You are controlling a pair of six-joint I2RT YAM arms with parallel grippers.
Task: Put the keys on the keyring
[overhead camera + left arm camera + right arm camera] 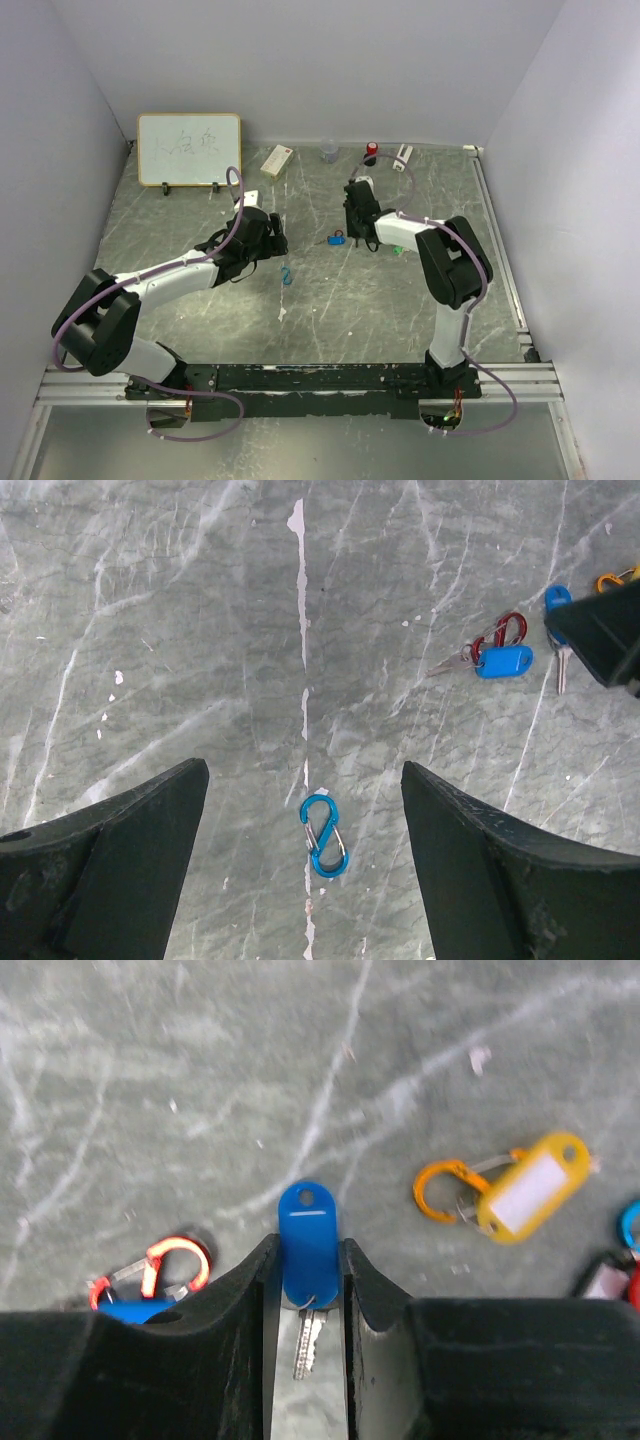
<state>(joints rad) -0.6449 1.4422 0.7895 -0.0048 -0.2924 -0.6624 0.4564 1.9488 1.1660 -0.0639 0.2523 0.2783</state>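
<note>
My right gripper (308,1258) is shut on the blue tag (308,1230) of a key (308,1342), whose blade hangs between the fingers; it stands at table centre in the top view (355,226). Left of it lies a second blue-tagged key (503,661) clipped to a red carabiner (172,1264). To the right lies a yellow-tagged key (530,1186) on an orange carabiner (442,1190). My left gripper (305,772) is open and empty, hovering over a loose blue carabiner (324,836), which also shows in the top view (286,276).
A whiteboard (189,149) stands at the back left. A white box (277,160), a clear cup (329,151), a red-capped item (371,153) and a white item (403,156) line the back edge. More tags (612,1280) lie at the right wrist view's right edge.
</note>
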